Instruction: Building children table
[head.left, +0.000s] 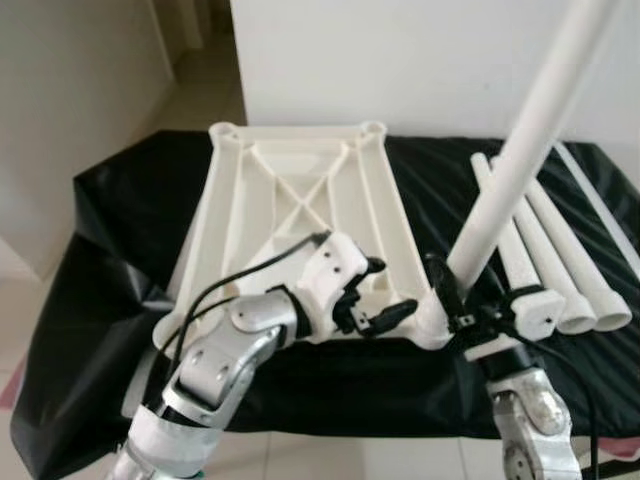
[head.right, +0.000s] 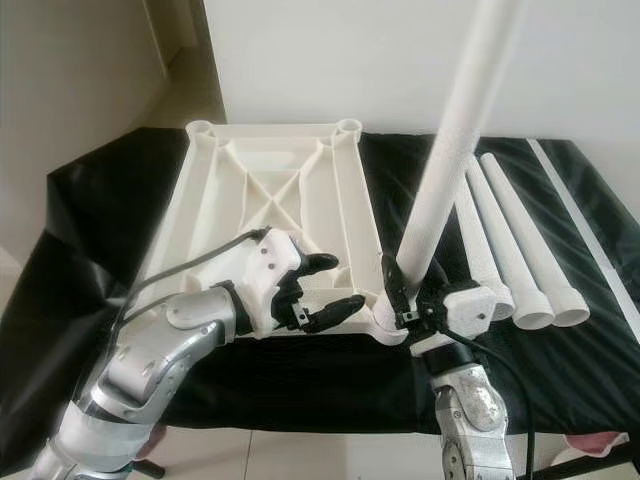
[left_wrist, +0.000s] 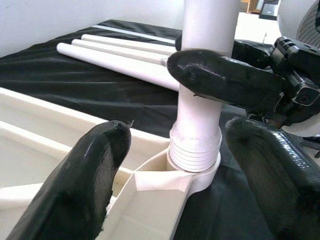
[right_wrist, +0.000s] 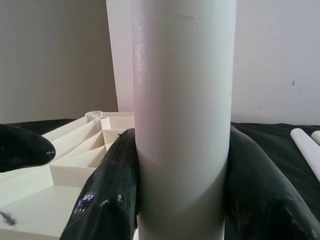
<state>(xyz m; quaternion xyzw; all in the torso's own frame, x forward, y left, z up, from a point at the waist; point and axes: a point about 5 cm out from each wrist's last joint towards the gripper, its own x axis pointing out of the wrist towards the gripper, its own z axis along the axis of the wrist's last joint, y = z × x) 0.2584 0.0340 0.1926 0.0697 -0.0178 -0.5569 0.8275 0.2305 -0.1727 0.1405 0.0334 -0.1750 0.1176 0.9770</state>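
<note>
Left eye view: white tabletop (head.left: 300, 215) is lying upside down on a black sheet (head.left: 110, 250), ribs facing up, far corners near the wall. One white leg (head.left: 520, 150) is standing nearly upright in the near right corner socket (head.left: 432, 325), leaning slightly right and running out the top of frame. Right gripper (head.left: 455, 290) is clamping that leg just above the socket. Left gripper (head.left: 378, 290) is hovering over the near edge of the tabletop, just left of the socket, fingers spread, holding nothing. Three spare legs (head.left: 555, 265) are lying side by side on the sheet to the right, ends near the front edge. Bare sheet is lying open to the left of the tabletop.

Right eye view: same layout. A thin white strip (head.right: 585, 225) is lying right of the spare legs. Tiled floor (head.right: 300, 455) is showing below the front edge of the sheet.

Left wrist view: threaded end of the leg is sitting in the socket, several thread rings still exposed above the rim. Left fingers (left_wrist: 80, 185) are sitting wide apart either side of the socket, not touching it. One right finger is wrapping across the leg above.

Right wrist view: both right fingers (right_wrist: 107, 195) are pressing against the leg's sides. Tabletop ribs are showing behind, wall beyond.
</note>
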